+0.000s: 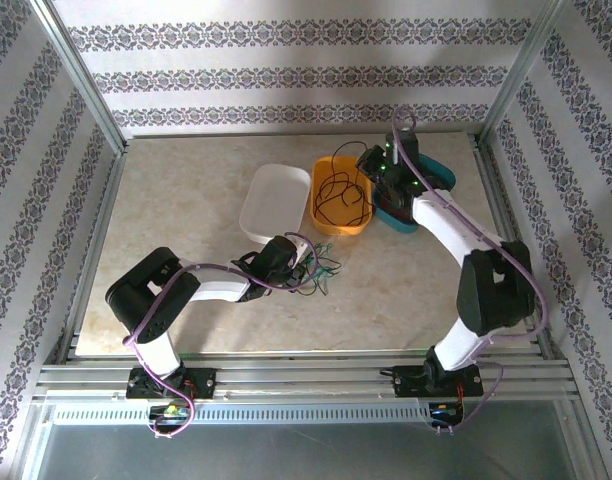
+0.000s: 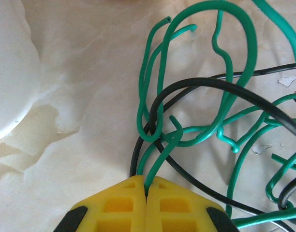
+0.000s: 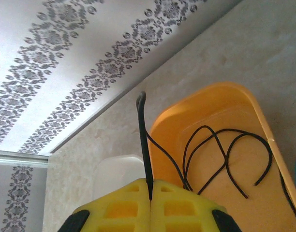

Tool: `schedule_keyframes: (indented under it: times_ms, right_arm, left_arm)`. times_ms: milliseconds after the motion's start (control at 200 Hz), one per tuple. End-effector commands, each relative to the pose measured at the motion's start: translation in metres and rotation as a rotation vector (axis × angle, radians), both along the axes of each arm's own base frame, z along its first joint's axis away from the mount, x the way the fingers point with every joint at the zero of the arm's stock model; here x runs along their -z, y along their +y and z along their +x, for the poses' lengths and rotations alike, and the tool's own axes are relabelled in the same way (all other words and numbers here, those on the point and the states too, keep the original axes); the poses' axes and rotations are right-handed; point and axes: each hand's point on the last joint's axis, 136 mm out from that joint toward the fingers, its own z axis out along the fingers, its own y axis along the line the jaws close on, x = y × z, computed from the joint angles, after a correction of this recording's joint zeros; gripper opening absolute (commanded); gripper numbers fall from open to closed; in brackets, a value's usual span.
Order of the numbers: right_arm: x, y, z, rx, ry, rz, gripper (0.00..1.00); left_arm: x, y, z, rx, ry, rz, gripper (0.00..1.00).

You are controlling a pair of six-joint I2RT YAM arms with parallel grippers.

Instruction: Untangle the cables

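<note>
Pinched shut in the left gripper (image 2: pixel 146 186): one green cable (image 2: pixel 160 162), running out from the fingertips into the tangle (image 2: pixel 155 126) of green and black loops on the table (image 2: pixel 80 96), ahead and to the right. Clamped likewise in the right gripper (image 3: pixel 151 186): a black cable (image 3: pixel 144 140), upright over the orange tray (image 3: pixel 220 96), seemingly the strand coiled inside it. Nearer the tangle: the left gripper. Calls for lowering the black cable into the orange tray, the left gripper keeping still on the green strand.
</note>
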Motion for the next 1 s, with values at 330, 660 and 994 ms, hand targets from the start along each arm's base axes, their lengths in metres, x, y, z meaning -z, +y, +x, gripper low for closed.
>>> schedule_keyframes:
  times_ms: [330,660,994]
  right_arm:
    - [0.064,0.05,0.041,-0.017,0.078,0.297,0.0]
    - [0.089,0.067,0.052,0.005,0.115,0.342,0.0]
    - [0.084,0.04,0.058,0.063,0.079,0.21,0.05]
  left_arm:
    - [0.005,0.012,-0.003,-0.024,0.035,0.04,0.0]
    - [0.006,0.011,-0.003,-0.024,0.044,0.045,0.0]
    - [0.003,0.008,-0.002,-0.012,0.043,0.04,0.0]
